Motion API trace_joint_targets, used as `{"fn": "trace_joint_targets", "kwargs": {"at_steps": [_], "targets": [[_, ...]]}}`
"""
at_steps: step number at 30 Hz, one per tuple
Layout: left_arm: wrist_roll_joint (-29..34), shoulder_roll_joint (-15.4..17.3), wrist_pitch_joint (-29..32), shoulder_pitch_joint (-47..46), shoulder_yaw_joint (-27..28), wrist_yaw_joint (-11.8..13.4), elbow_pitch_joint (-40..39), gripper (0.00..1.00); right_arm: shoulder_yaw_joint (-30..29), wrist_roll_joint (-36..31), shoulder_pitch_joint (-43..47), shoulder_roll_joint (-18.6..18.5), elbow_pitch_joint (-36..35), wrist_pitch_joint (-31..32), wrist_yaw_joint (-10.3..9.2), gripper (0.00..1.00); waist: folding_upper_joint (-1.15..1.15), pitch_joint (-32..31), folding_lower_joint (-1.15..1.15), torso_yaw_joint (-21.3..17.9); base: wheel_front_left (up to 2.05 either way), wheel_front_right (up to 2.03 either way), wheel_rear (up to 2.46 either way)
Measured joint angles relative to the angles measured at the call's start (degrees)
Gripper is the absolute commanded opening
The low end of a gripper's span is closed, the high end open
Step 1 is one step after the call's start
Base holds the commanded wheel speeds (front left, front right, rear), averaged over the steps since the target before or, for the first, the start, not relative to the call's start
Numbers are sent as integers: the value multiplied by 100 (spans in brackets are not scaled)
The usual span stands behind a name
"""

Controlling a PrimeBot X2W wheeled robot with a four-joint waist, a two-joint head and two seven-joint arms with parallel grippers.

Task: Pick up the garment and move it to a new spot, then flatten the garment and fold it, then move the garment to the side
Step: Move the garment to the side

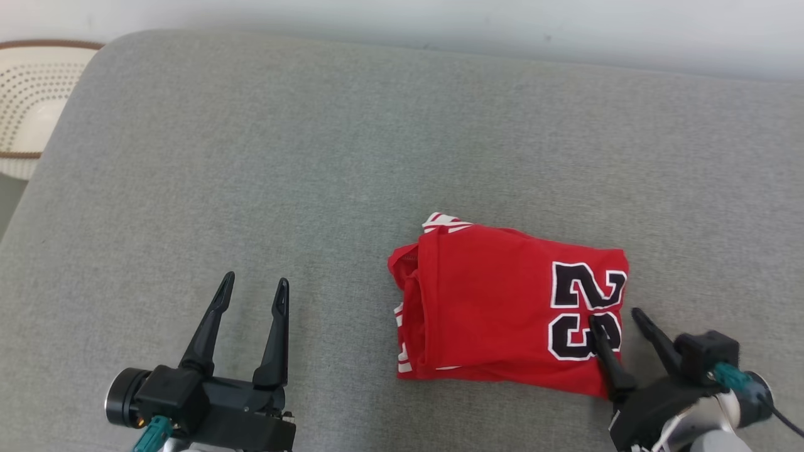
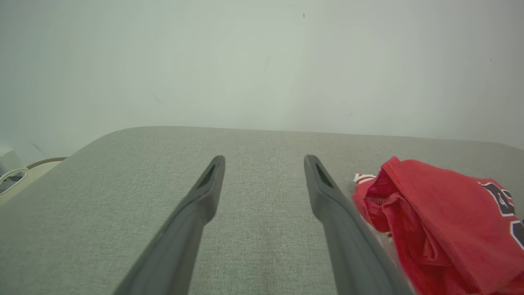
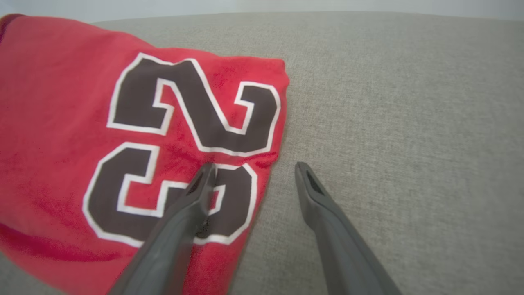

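Nearest the robot, the left claw (image 1: 256, 277) hangs over bare fabric at the lower left, its two long dark fingers spread wide and holding nothing; the left wrist view shows the same open claw (image 2: 264, 157) with only grey cloth between its fingers. At the lower right, the right claw (image 1: 614, 315) is just as wide open and also grips nothing. It straddles the right edge of the folded red jersey with a black, white-edged "23" (image 1: 496, 301): one finger (image 3: 192, 196) lies over the lower digit of the number, the other over the grey cloth just beside the garment. Whether that finger presses the jersey I cannot tell.

The jersey lies right of centre on the grey woven-fabric padded surface (image 1: 314, 157), with striped red and white trim showing at its left side. Further off, past the surface's far left corner, stands a white perforated basket with a brown rim (image 1: 31, 94). A pale wall (image 1: 440, 25) runs behind.
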Motion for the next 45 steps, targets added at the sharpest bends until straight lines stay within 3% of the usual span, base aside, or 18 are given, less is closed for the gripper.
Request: {"fn": "trace_joint_targets", "kwargs": {"at_steps": [5, 6, 7, 18, 19, 29, 35, 40, 45], "targets": [[-21, -13, 0, -59, -1, 4, 20, 100, 214, 283, -324, -26, 335, 168, 0, 97, 0, 123, 0, 135, 0, 0, 0], [-21, -19, 0, -71, -1, 5, 18, 100, 248, 334, -376, -41, 361, 185, -1, 31, 0, 145, 0, 139, 0, 0, 0], [-20, -20, 0, -78, -1, 7, 13, 100, 276, 371, -419, -53, 380, 207, 0, 0, 0, 160, 0, 135, 0, 0, 0], [132, 19, -1, -162, 80, -52, -222, 100, 198, 10, -169, -625, -298, 147, 3, 0, 0, 276, 0, -413, 0, 0, 0], [171, 110, 0, -211, 137, -92, -338, 100, 62, -218, 49, -821, -593, 40, 1, 0, 0, 349, 0, -791, 0, 0, 0], [308, 394, 53, -410, 119, -192, -472, 100, -363, -524, 247, -901, -934, -210, 1, 0, 0, 600, 0, -2094, 0, 0, 0], [344, 466, 231, -636, -5, -252, -523, 100, -232, -374, -1040, -895, -683, -257, 1, 0, 0, 838, 0, -2834, 0, 0, 0], [345, 489, 255, -771, -127, -307, -516, 100, -352, -179, -1855, -1183, -133, -366, 1, 0, 0, 1076, 1, -2939, 0, 0, 0], [349, 521, 256, -807, -186, -334, -513, 100, -517, 300, -2588, -1348, 436, -568, 1, 0, 0, 1235, 0, -2804, 0, 0, 0]]}}
